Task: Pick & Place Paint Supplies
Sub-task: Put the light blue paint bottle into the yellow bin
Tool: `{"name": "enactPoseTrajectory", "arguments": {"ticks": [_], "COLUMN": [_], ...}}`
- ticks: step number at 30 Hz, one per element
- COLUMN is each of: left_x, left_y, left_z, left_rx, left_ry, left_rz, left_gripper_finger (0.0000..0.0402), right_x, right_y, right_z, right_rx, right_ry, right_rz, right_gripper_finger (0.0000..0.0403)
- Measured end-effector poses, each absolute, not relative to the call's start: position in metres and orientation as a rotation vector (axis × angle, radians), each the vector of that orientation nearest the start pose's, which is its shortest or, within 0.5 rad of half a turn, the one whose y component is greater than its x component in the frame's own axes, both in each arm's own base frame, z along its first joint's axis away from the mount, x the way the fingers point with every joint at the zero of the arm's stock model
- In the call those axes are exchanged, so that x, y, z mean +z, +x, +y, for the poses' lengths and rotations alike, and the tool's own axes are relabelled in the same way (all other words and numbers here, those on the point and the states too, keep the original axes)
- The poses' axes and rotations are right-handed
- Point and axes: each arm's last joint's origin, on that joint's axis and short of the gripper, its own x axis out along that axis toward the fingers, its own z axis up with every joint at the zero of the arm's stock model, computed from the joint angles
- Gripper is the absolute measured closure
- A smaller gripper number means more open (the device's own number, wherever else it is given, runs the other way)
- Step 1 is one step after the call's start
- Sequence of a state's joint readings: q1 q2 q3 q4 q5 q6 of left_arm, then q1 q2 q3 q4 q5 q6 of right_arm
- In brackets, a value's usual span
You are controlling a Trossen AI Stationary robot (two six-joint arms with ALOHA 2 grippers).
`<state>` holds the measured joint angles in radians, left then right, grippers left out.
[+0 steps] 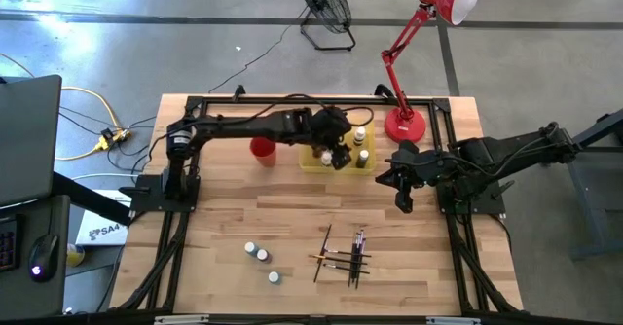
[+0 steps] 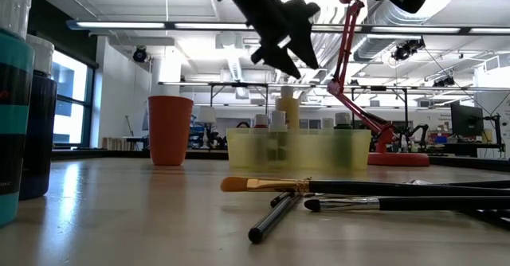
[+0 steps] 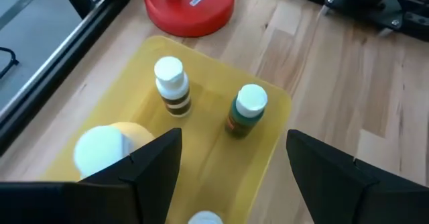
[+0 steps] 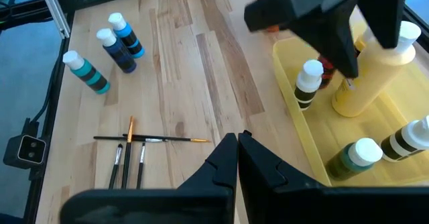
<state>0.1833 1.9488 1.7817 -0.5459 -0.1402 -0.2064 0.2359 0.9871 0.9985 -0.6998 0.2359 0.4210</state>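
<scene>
A yellow tray (image 1: 313,160) at the table's far middle holds several small bottles: a brown-striped one (image 3: 171,84), a green one (image 3: 247,110) and a tall yellowish one (image 4: 365,76). My left gripper (image 3: 234,177) hangs open above the tray, clear of the bottles and empty. Three white-capped bottles (image 1: 261,257) stand on their bases near the table's front left. Several thin paintbrushes (image 1: 343,255) lie crossed flat on the wood at the front middle. My right gripper (image 4: 238,158) waits shut and empty at the table's right, above the wood.
A red cup (image 1: 262,150) stands just left of the tray. A red desk lamp (image 1: 404,126) has its base right of the tray and its arm reaching over the far edge. Bare wood lies between the tray and the brushes.
</scene>
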Motion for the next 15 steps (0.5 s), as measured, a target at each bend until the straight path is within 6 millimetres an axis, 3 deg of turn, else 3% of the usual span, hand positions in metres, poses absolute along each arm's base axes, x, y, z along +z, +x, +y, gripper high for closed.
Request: {"name": "enactPoseTrajectory", "arguments": {"ticks": [7,15], "left_x": [0.337,0.354], "left_y": [0.428,0.428], "left_z": [0.082,0.073], "left_rx": [0.381,0.359], "left_ry": [-0.21,-0.224], "left_rz": [0.706,0.665], "left_gripper_finger": [0.0137,0.0137], "right_x": [0.326,0.326], "right_y": [0.189,0.189], "right_z": [0.038,0.038], "right_rx": [-0.14,-0.147], "right_ry": [0.244,0.241], "right_rz": [0.655,0.653], "right_gripper_finger": [0.0398,0.0398]}}
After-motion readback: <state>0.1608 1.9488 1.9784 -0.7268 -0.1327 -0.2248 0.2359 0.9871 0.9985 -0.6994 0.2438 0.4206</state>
